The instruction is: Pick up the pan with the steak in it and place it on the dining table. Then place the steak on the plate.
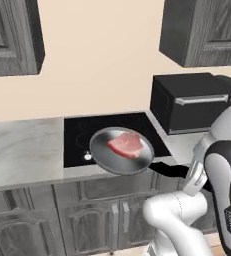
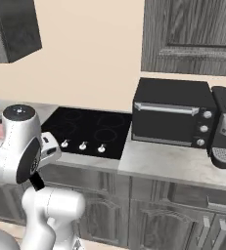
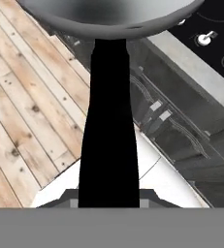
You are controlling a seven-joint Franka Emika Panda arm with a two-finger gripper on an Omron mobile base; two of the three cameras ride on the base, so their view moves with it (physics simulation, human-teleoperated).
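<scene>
A light grey marble-look counter [image 2: 163, 163] runs along the wall, a black cooktop [image 2: 87, 129] inset in it; just right of the cooktop stand a black toaster oven [image 2: 172, 113] and a coffee machine [image 2: 225, 128]

My arm [image 1: 222, 190] is built of glossy white rounded shells with dark grey to black bands at the joints. One link has a black panel edged in white with faint small lettering. A round grey cap [image 2: 19, 111] tops one joint housing.
</scene>
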